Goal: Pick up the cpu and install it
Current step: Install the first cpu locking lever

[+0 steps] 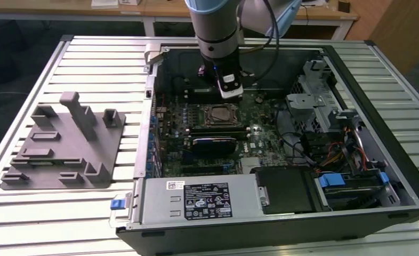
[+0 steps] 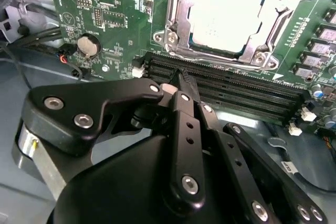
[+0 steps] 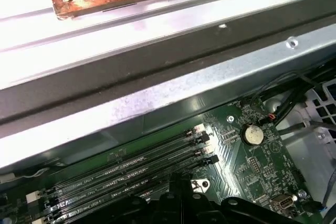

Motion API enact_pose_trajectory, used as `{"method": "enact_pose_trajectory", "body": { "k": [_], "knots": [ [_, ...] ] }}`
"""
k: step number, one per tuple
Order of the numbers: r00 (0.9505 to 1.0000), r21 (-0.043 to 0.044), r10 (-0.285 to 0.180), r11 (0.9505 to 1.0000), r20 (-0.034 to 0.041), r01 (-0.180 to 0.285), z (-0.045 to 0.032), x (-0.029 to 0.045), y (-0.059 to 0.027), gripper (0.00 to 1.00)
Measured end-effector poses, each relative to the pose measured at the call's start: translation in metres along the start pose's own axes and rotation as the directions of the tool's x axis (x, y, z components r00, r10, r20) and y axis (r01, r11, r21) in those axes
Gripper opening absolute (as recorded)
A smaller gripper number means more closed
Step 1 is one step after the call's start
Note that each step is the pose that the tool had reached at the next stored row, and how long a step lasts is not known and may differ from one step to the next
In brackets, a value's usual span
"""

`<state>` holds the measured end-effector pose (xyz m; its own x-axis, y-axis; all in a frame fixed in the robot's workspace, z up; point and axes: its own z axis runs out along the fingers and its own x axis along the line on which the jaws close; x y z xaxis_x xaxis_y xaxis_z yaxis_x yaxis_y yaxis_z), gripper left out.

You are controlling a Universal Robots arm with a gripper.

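While the arm hangs inside the open computer case (image 1: pixel 380 160) near the surface's (image 1: pixel 88 58) far edge, exterior view: end effector (image 1: pixel 231 93) above the motherboard, just behind the socket (image 1: pixel 220 115); grey holder block (image 1: pixel 64 146) well apart by the surface's left edge.

Second wrist view: cpu (image 2: pixel 228 17) seated in its socket frame; end effector fingers (image 2: pixel 181 85) together over the memory slots (image 2: pixel 231 85), gripping nothing.

First wrist view: memory slots (image 3: pixel 126 169) beside the case wall.

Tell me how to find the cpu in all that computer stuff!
Look inside the open computer case, at the green motherboard on its floor. Near the middle sits a square metal socket frame, next to the long black memory slots. The cpu is the flat, silvery-grey square lying inside that frame, plain and smooth while everything around it is green and busy.
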<state>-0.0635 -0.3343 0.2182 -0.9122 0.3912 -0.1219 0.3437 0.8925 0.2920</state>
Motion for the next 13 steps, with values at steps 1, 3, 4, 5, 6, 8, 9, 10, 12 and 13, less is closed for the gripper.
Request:
{"method": "enact_pose_trajectory", "body": {
  "k": [1,3,4,5,6,8,9,10,12,13],
  "knots": [
    [1.0,0.0,0.0,1.0,0.0,0.0,0.0,0.0,0.0,0.11],
    [1.0,0.0003,0.0,1.0,0.0,0.0,-0.0001,0.0,0.0,0.11],
    [1.0,0.0011,0.0,1.0,0.0003,0.0,-0.0001,0.0,0.0,0.11],
    [1.0,0.0034,-0.001,1.0,0.001,0.001,-0.0001,0.0,0.0,0.11],
    [1.0,0.0088,-0.002,1.0,0.0027,0.002,-0.0001,0.0,0.0,0.11],
    [1.0,0.0262,-0.006,0.9996,0.007,0.005,0.0001,-0.0001,0.0,0.11],
    [0.9999,0.0371,-0.008,0.9993,0.0091,0.007,0.0002,-0.0003,0.0001,0.11],
    [0.9999,0.0485,-0.01,0.9988,0.0111,0.009,0.0002,-0.0004,0.0001,0.11],
    [0.9998,0.0733,-0.015,0.9972,0.0163,0.014,0.0004,-0.0007,0.0002,0.11],
    [0.9996,0.0871,-0.018,0.9961,0.0199,0.017,0.0004,-0.0008,0.0002,0.11]
  ]
}}
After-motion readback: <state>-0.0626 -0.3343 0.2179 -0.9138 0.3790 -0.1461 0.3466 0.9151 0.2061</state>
